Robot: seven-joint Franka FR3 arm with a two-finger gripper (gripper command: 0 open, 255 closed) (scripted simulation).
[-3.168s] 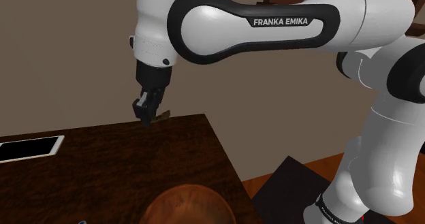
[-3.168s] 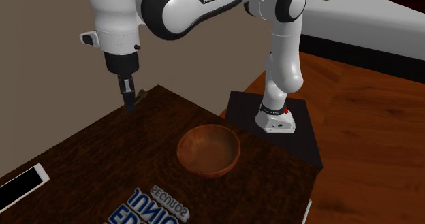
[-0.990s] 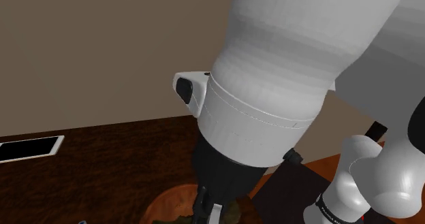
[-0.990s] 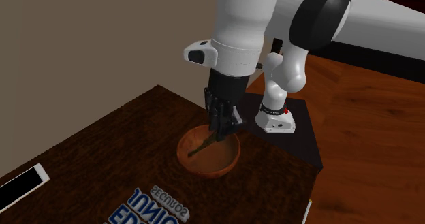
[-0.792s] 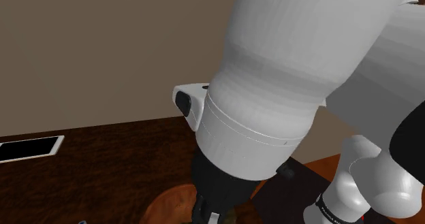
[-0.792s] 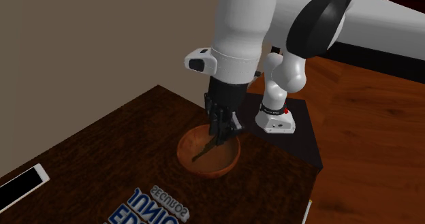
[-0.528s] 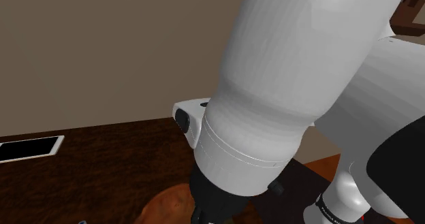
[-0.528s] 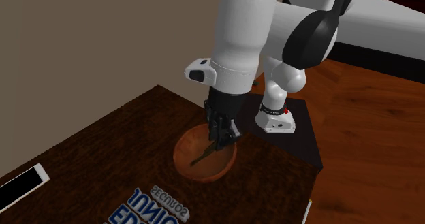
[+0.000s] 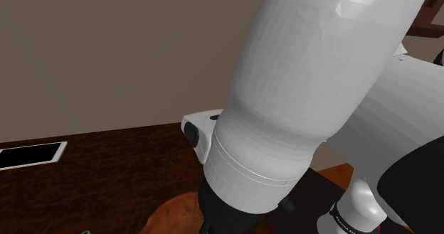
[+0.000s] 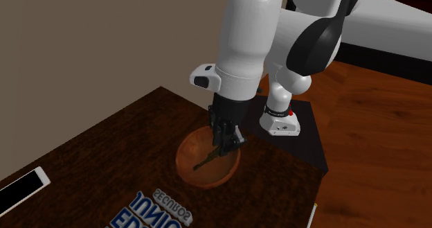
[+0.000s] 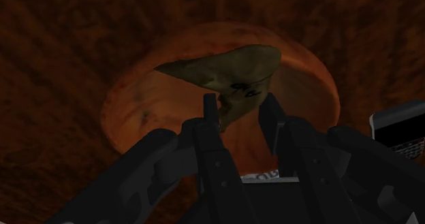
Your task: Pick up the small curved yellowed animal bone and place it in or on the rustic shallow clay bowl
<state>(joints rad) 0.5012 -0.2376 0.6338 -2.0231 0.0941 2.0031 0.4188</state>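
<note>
The olive-yellow curved bone (image 11: 225, 69) lies in the shallow reddish-brown clay bowl (image 11: 129, 100)!
The black gripper (image 11: 238, 108) stands open around its narrow end, over the dark wooden table (image 10: 104, 150).

A: In the second exterior view you have a plain tan wall (image 10: 83, 39) from nine round to twelve o'clock, evenly lit, with no window in it.

B: Below it, a dark wooden table (image 10: 90, 157) runs toward seven o'clock. You see a reddish-brown wood floor (image 10: 374, 136) from three to five o'clock.

A: At one o'clock a pale grey surface (image 10: 394, 29) sits over a dark band; you cannot tell what it is.
</note>
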